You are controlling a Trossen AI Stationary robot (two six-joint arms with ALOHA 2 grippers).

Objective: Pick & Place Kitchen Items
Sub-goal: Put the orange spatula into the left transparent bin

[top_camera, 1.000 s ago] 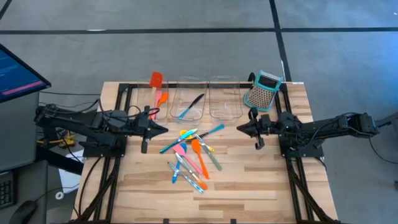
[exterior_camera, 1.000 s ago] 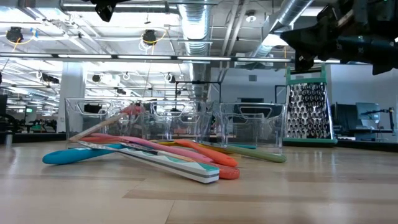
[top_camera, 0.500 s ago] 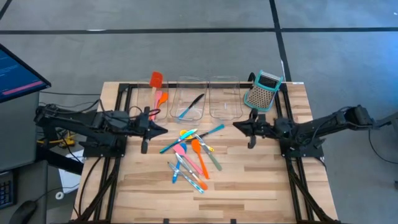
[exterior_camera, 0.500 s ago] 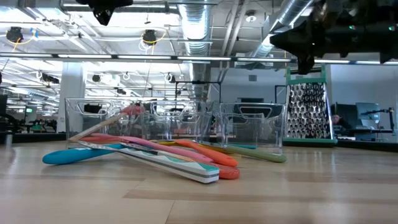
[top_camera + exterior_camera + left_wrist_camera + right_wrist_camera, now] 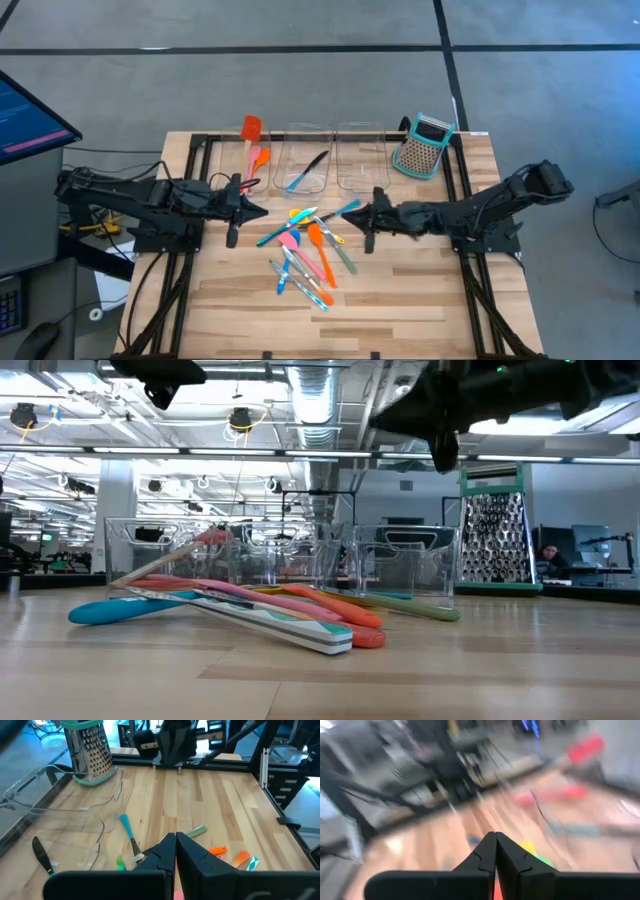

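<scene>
The kitchen items, several slim spoons and spatulas in orange, pink, teal, blue and yellow, lie in a loose pile [image 5: 305,250] on the wooden table's middle, some crossing over others [image 5: 250,610]. A knife with a black blade and a blue handle lies in the middle clear bin. A red spatula [image 5: 250,128] and an orange one [image 5: 260,158] are at the left bin. My left gripper [image 5: 264,208] is shut, in the air at the pile's left [image 5: 176,838]. My right gripper [image 5: 354,212] is shut, high above the pile's right end [image 5: 495,838].
Three clear bins [image 5: 362,160] stand in a row along the far side. A teal-and-grey box grater [image 5: 422,146] stands upright at the far right. A black frame rail [image 5: 200,150] borders the table. Bare wood lies toward the near edge [image 5: 330,320].
My right gripper has reached out toward the table's left, from near the right rail to above the pile's right end, rolling a little and staying shut. The utensils have not moved.
</scene>
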